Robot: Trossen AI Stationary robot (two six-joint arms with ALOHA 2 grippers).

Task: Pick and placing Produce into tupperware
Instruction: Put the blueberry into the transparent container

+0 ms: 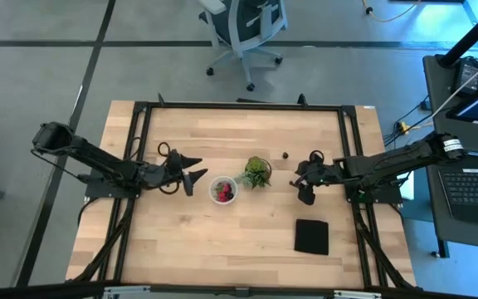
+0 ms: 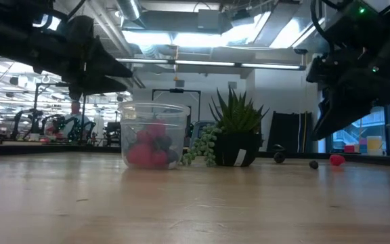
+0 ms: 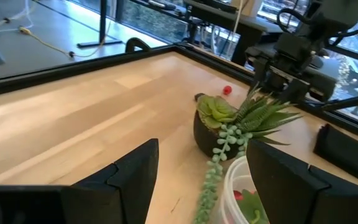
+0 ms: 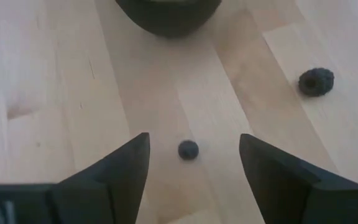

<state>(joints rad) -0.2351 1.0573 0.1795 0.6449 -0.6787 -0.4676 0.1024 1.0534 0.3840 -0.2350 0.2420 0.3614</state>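
Note:
The tupperware (image 1: 223,190) is a small clear round tub standing on the table, with red and dark produce (image 2: 152,149) inside. My left gripper (image 1: 191,174) hovers open just left of it; in its wrist view (image 3: 202,149) the tub's rim (image 3: 240,180) lies ahead. My right gripper (image 1: 304,179) hangs open right of the green plant (image 1: 256,172), and its fingers (image 4: 192,140) stand on either side of a tiny dark berry (image 4: 188,149) on the wood without touching it. A bigger dark berry (image 4: 316,81) lies farther off. A red berry (image 2: 336,160) also rests on the table.
The potted plant (image 2: 235,135) stands between the tub and my right gripper, trailing a beaded strand. A flat black square (image 1: 311,237) lies toward the near right. The bigger dark berry (image 1: 285,154) sits right of the plant. A black frame (image 1: 239,106) borders the table.

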